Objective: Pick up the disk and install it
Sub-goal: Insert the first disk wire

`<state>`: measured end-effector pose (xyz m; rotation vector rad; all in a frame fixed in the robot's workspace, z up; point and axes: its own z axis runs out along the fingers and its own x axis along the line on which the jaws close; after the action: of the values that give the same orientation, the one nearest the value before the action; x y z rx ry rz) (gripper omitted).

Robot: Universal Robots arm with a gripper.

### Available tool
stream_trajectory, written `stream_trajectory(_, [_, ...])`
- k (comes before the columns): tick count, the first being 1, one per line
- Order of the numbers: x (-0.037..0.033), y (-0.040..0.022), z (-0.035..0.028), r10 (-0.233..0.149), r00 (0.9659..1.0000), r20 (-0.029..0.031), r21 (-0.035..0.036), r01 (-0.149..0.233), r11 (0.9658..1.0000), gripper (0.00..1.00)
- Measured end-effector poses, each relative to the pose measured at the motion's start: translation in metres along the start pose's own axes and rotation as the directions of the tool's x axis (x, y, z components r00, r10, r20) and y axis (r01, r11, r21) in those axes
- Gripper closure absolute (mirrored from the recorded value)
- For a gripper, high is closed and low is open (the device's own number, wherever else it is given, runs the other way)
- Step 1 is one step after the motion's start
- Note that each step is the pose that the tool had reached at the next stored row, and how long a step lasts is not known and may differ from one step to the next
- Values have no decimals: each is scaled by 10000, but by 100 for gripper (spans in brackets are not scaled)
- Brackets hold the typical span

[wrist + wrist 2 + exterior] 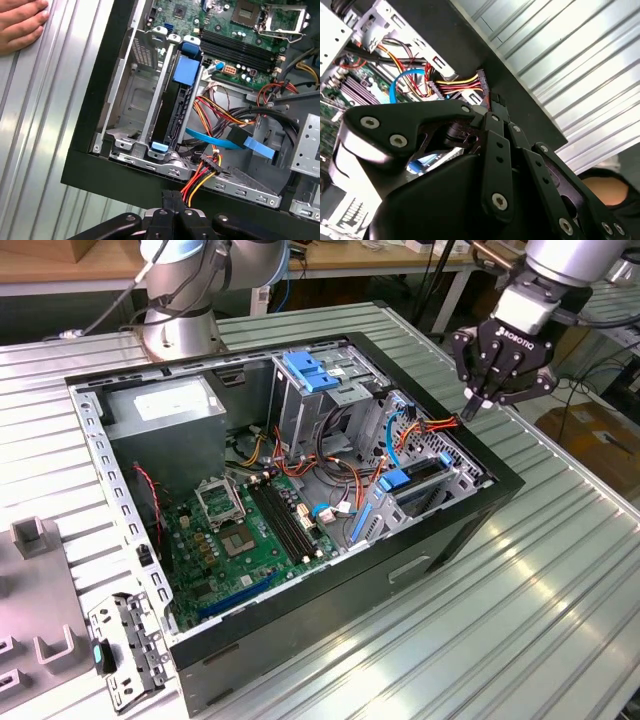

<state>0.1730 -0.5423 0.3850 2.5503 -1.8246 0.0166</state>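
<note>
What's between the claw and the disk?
In the first wrist view, red and yellow wires and the case's black rim lie between claw and disk.

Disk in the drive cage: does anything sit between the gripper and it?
Partly. A red-yellow cable bundle lies close beside the gripper, just off the line to the disk; the case's black rim also lies between them.

Black gripper [470, 408], green motherboard [250, 530], blue-edged dark disk [176, 112] — red, yellow, orange wires [202, 172], ribbed silver table [560, 590]
</note>
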Motion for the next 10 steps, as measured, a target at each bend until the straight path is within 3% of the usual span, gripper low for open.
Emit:
stream_trajectory(3, [0,0,9,-611,9981,-1,7,611,9981,89])
stream_trajectory(5, [0,0,11,-1033,9946,0,12,1033,9946,89])
stream_trajectory(8, [0,0,14,-1692,9856,2,21,1692,9856,89])
stream_trajectory(10, [0,0,15,-2099,9777,1,25,2099,9777,89])
